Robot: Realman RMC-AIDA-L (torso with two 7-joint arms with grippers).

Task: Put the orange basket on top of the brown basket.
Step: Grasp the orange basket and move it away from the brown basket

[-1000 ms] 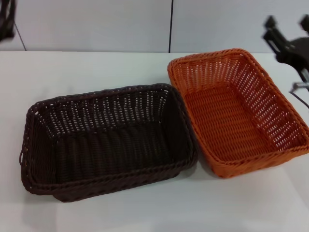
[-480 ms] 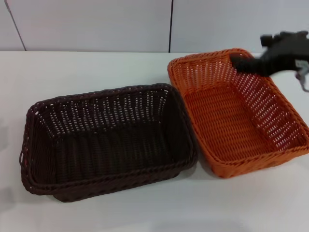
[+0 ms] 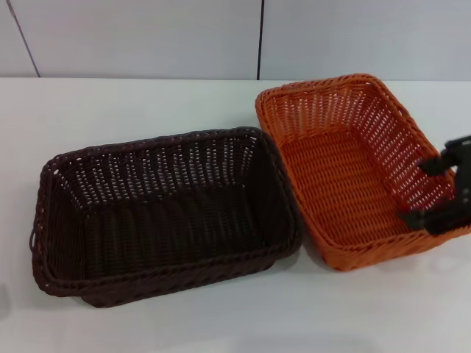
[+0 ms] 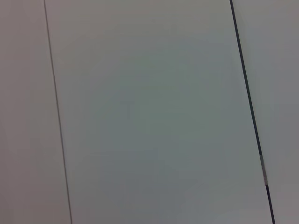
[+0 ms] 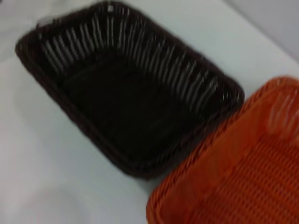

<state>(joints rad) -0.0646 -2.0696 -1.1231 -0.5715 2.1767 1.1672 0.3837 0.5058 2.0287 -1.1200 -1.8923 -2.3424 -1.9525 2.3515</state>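
Observation:
The orange basket [image 3: 353, 165] sits upright on the white table at the right, its long side touching the brown basket [image 3: 162, 209] on its left. Both are empty. My right gripper [image 3: 425, 191] comes in from the right edge and is open, over the orange basket's right wall close to its near right corner. Whether a finger touches the weave I cannot tell. The right wrist view shows the brown basket [image 5: 126, 98] and a corner of the orange basket [image 5: 243, 172], but no fingers. My left gripper is out of view.
The white table [image 3: 147, 103] runs back to a pale panelled wall [image 3: 147, 37] with a dark seam. The left wrist view holds only wall panels [image 4: 149, 112]. Bare tabletop lies in front of both baskets.
My right gripper has dropped from above the orange basket's far right corner to its near right side. The left arm, seen at the top left a second ago, has left the view.

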